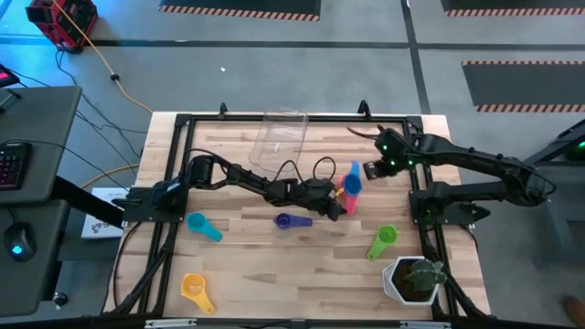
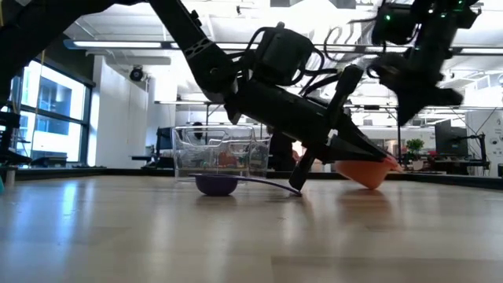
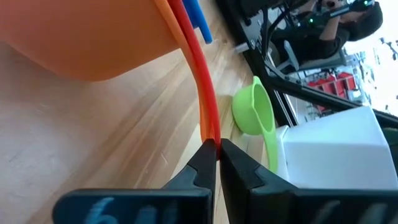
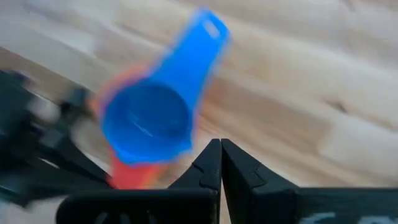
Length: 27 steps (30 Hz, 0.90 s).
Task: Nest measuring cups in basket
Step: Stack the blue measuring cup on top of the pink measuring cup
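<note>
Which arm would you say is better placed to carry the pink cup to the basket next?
Left, probably. Its claw is already shut on the pink cup's handle, lifted off the table with the blue cup inside, near the basket. The right claw hovers above, shut, holding nothing.

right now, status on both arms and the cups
Left gripper shut on pink cup, blue cup inside it. Right gripper shut, empty, above. Basket holds no cups.

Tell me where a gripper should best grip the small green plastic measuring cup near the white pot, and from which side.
Probably by its short flat handle. The small green plastic measuring cup lies free on the wooden table, bowl toward the table's far edge, handle pointing toward the near edge. Coming straight down from above, fingers across the handle's width, looks safest; the round bowl seems wider and harder to pinch.
</note>
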Motion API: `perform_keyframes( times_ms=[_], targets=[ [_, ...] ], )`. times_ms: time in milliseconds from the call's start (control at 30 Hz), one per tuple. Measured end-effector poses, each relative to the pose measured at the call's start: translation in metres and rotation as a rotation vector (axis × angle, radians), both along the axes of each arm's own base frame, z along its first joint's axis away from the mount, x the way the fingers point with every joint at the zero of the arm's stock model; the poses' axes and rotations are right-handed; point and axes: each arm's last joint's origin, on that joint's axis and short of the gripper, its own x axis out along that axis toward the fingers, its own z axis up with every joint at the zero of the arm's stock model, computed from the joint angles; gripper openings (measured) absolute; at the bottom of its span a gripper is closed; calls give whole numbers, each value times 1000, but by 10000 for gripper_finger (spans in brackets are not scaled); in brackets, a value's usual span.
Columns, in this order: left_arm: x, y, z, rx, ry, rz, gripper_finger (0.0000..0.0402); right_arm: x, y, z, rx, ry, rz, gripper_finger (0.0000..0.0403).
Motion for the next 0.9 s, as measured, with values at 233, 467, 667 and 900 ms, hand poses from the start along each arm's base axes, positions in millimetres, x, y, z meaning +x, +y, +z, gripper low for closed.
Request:
perform_keyframes(
  times_ms=[233, 467, 667, 900],
  targets=[
    [0, 0, 0, -3, 0, -21, 1, 28, -32, -9, -34, -158, 6, 0],
    [0, 0, 0, -1, 2, -19, 1, 49, -68, -53, 23, -94, 13, 0],
    [0, 0, -1, 1, 5, -5, 1, 49, -74, -64, 61, -17, 49, 0],
    [0, 5, -1, 2, 8, 27, 0, 31, -59, -47, 96, 71, 91, 0]
  ],
)
